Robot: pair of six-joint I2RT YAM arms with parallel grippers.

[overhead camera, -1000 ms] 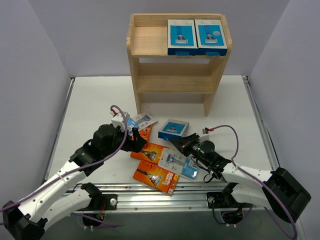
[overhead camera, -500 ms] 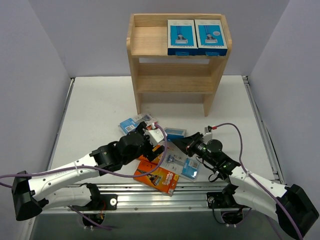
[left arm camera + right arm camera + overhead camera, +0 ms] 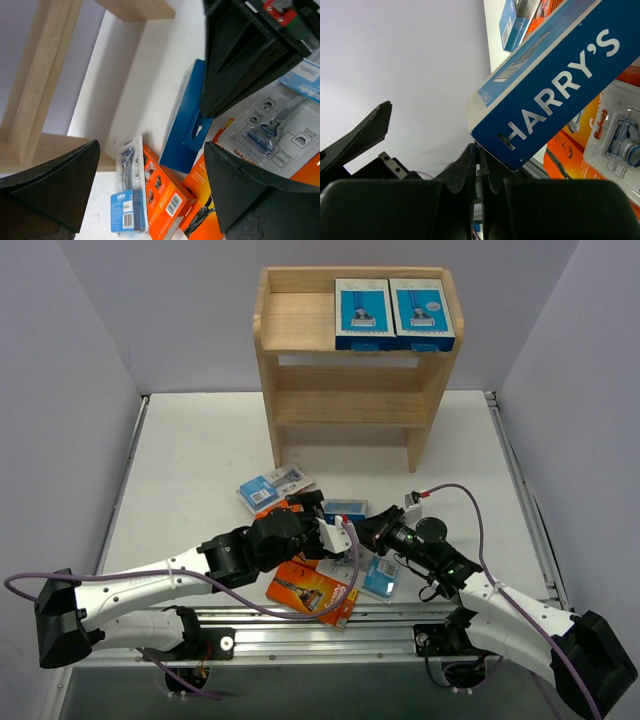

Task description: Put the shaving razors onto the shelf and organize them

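A white surface (image 3: pixel 200 450) fills the floor of a small booth with plain pale grey walls (image 3: pixel 160 310) on the left, back and right. A bare metal rail (image 3: pixel 330 640) runs along its near edge, where both arms are bolted. The wooden shelf (image 3: pixel 295 322) stands at the far side against the back wall. Two blue-and-white boxes (image 3: pixel 363 313) lie flat and side by side on the right half of its top tier; the two lower tiers carry nothing.

The other razors sit in a loose cluster near the front middle of the surface. A blister pack (image 3: pixel 274 485) with a blue label lies farthest back on the left. An orange box (image 3: pixel 312 592) lies nearest the rail, and a clear blister card (image 3: pixel 381 576) lies to its right.

Both arms reach into the cluster. The left tool (image 3: pixel 312 512) is spread wide, and its wrist view shows the blue Harry's box (image 3: pixel 187 125) tipped up on one edge in the gap ahead of it, touched by neither finger. The right tool (image 3: pixel 368 530) is shut. Its wrist view shows the box's corner clamped between the fingertips.
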